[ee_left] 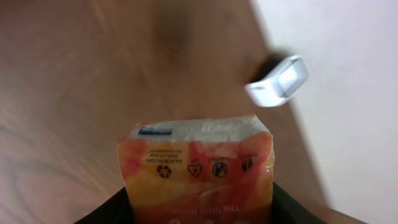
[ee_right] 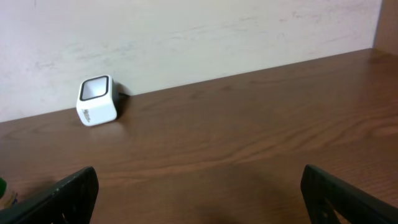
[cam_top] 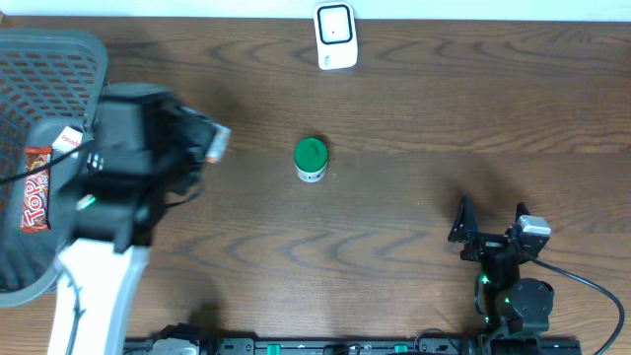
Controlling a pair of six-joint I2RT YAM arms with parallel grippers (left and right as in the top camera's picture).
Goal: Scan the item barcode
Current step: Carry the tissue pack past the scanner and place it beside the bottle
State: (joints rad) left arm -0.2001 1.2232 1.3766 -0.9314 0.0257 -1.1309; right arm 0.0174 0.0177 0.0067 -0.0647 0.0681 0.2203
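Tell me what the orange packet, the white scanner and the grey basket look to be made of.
Packet: likely thin plastic film, printed orange; it has a flat sealed end and recycling marks. Scanner: seemingly hard moulded plastic, a smooth white shell with rounded corners and a dark window. Basket: probably moulded plastic, matte grey, with open mesh walls.

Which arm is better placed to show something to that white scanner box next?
Left. The left hand grips an orange packet with the scanner ahead of it. The right hand sits open and empty.
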